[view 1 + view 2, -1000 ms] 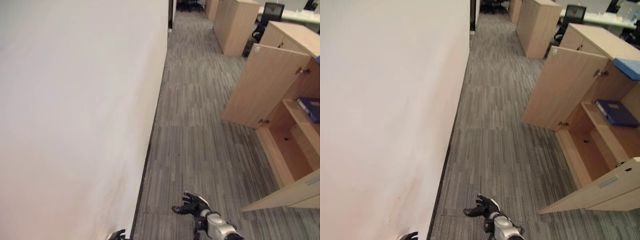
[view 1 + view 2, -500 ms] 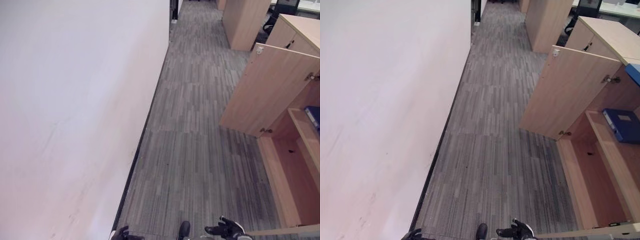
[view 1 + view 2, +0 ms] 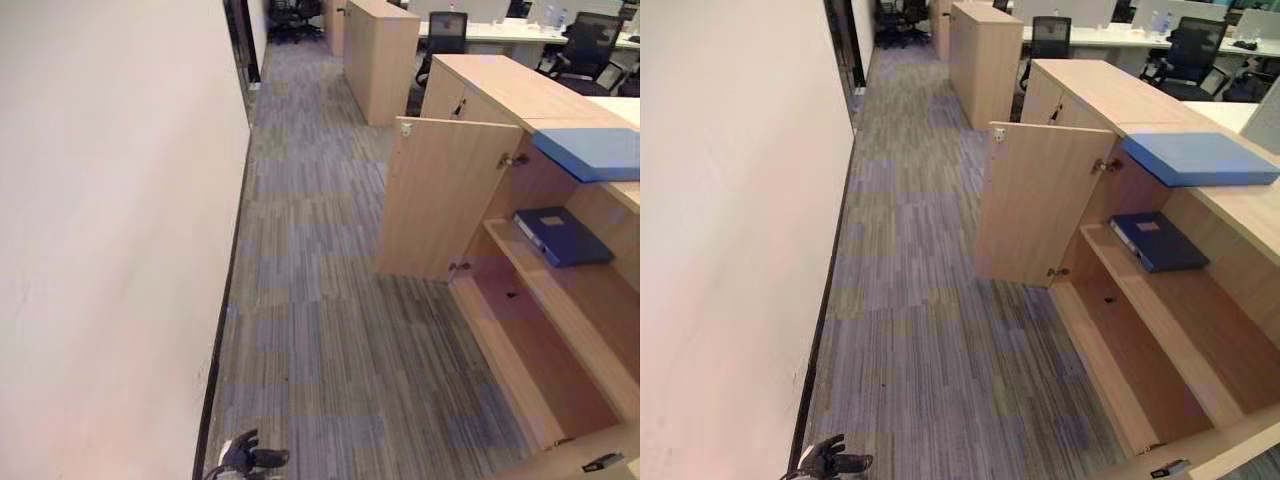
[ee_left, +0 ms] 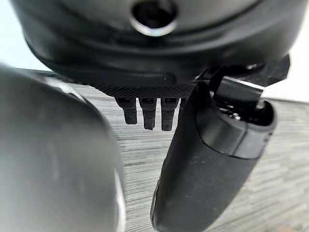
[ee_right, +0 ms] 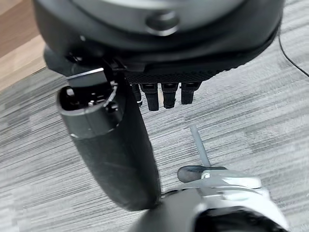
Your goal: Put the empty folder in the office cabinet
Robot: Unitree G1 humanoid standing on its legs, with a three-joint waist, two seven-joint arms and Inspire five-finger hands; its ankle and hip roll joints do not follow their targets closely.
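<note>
Left eye view: left hand point(image 3: 248, 458) low by the wall point(image 3: 100, 250), fingers spread and empty, over grey carpet point(image 3: 320, 300). Office cabinet point(image 3: 560, 300) stands with its door point(image 3: 440, 195) swung out; one dark blue folder point(image 3: 562, 235) lies flat on the upper shelf point(image 3: 570, 290), one light blue folder point(image 3: 590, 152) lies on the cabinet top.

Right eye view: same scene; two folders in all.

Left wrist view: fingers point(image 4: 147, 113) straight, thumb extended, nothing held.

Right wrist view: right hand point(image 5: 116, 145) over carpet, fingers straight, thumb extended, nothing held.
</note>
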